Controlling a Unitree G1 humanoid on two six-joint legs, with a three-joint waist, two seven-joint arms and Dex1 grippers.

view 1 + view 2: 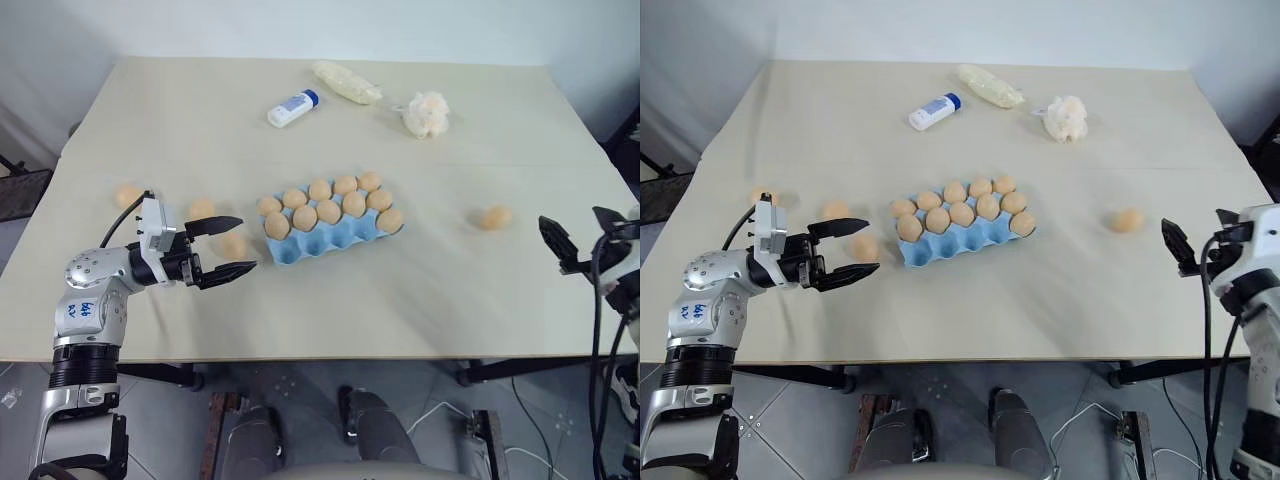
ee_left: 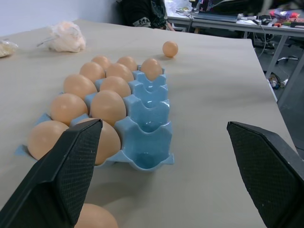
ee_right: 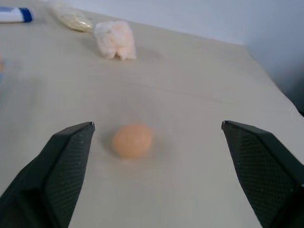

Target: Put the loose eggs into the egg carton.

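light: bright, even, diffuse | shadows: faint and soft beside the egg carton (image 1: 335,236) | glare: not noticeable on the table (image 1: 300,310) | blur: right wrist view soft throughout, loose egg (image 3: 132,140) fuzzy; left wrist view sharper, background hazy

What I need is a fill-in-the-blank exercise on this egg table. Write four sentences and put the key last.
1. ___ loose eggs lie on the table outside the egg carton.
2. The carton's row nearest the robot has ___ empty cups.
3. The left gripper and the right gripper both stand ___.
4. The white bottle has a ___ cap.
Missing words: four; four; open; blue.
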